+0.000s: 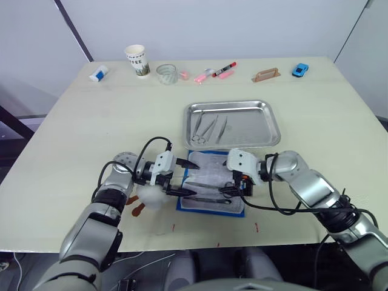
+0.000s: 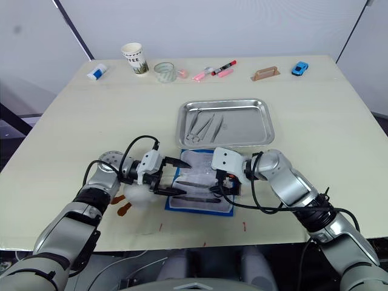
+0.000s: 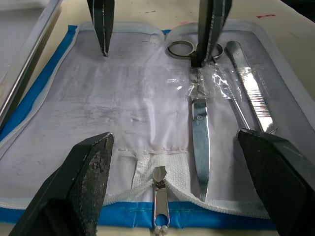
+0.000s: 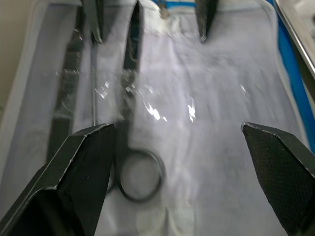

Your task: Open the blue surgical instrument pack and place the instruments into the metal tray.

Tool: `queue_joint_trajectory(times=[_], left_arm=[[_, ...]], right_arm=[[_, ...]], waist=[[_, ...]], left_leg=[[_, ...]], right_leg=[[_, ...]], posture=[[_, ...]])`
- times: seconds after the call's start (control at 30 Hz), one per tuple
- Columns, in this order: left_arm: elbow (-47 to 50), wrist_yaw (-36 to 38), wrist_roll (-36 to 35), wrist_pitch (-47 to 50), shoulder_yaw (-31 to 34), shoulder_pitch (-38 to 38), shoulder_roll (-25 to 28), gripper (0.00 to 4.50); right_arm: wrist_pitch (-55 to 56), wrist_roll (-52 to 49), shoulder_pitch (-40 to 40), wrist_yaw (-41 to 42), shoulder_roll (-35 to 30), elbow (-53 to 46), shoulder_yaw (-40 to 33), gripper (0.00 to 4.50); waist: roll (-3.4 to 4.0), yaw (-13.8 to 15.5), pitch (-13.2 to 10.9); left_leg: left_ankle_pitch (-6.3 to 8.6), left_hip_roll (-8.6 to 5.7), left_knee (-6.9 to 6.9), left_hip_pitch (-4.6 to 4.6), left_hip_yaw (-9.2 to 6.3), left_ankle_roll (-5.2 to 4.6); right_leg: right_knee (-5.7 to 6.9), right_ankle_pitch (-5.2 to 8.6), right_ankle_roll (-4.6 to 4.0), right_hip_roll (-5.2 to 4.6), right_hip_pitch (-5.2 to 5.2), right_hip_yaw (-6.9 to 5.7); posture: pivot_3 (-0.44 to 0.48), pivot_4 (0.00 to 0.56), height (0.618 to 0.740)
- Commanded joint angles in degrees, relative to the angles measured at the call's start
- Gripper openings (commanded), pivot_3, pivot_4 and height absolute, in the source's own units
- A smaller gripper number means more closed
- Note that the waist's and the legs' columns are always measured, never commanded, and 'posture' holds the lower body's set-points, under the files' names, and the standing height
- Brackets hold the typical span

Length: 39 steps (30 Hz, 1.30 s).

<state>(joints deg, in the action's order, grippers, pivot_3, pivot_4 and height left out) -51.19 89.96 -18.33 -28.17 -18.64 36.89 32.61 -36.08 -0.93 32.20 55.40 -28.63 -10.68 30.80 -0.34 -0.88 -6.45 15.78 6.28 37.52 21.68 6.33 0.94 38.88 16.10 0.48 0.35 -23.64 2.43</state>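
The blue surgical instrument pack lies open near the table's front edge, its pale lining up. Inside it, under clear straps, rest scissors and tweezers. My left gripper rests open on the pack's left side. My right gripper faces it from the right, open, with one finger over the scissors' ring handles. Neither holds anything. Just behind the pack sits the metal tray, with several slim instruments in its left half.
A white plush toy lies under my left wrist. Along the far edge stand a paper cup, a tape roll, pink and red markers, a tan handle and a blue toy car.
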Motion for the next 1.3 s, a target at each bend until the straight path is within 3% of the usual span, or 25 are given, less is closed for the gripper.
queue_joint_trajectory(times=[0.03,0.1,0.73,0.83,0.97,1.3], left_arm=[[-3.5,2.54,3.28,0.64,-3.37,-2.4,-0.01,4.41],[-3.71,2.54,3.39,0.61,-3.37,-2.25,-0.02,4.5],[-4.93,2.54,3.7,0.2,-2.96,-1.73,0.18,4.5],[-4.99,2.54,3.7,0.15,-2.89,-1.74,0.21,4.5],[-4.88,2.54,3.7,0.11,-2.92,-1.93,0.32,4.5],[-5.17,2.54,3.88,-0.07,-2.94,-1.74,0.23,4.5]], right_arm=[[-0.21,0.18,0.17,-0.32,0.16,-2.06,-0.34,4.25],[-0.14,0.45,0.14,-0.46,0.18,-2.07,-0.2,3.78],[-0.47,0.71,-1.07,0.23,0.12,-3.75,2.16,3.78],[-0.99,0.87,-1.27,-0.17,0.3,-3.33,2.11,2.9],[-1.21,1.44,-1.7,-0.78,-0.06,-3.15,1.98,1.21],[-2.64,0.98,-2.18,-0.6,-1.08,-4.23,1.54,1.21]], waist=[[0.0,0.0,0.0],[-0.01,-0.03,0.0],[-0.02,-0.05,-0.01],[-0.02,-0.06,-0.01],[-0.02,-0.06,0.0],[-0.03,-0.08,0.0]], left_leg=[[0.0,0.0,0.0,0.0,0.01,0.0],[0.0,0.0,0.0,0.0,0.0,0.0],[0.0,0.0,0.0,0.0,-0.01,0.0],[0.0,0.0,0.0,-0.01,-0.01,0.0],[0.0,0.0,0.0,-0.01,-0.01,0.0],[0.0,0.0,0.0,-0.01,-0.02,0.0]], right_leg=[[0.0,0.0,0.0,0.0,0.0,0.01],[0.0,0.0,0.0,0.0,-0.01,-0.01],[0.0,0.0,-0.01,0.0,-0.01,0.0],[0.01,0.0,-0.01,0.01,-0.01,0.0],[0.01,0.0,-0.01,0.01,-0.01,0.0],[0.01,0.0,-0.01,0.0,-0.01,0.0]], posture=[[0.0,0.15,0.74],[0.0,0.15,0.74],[0.0,0.15,0.74],[0.0,0.15,0.74],[0.0,0.15,0.74],[0.0,0.15,0.74]])
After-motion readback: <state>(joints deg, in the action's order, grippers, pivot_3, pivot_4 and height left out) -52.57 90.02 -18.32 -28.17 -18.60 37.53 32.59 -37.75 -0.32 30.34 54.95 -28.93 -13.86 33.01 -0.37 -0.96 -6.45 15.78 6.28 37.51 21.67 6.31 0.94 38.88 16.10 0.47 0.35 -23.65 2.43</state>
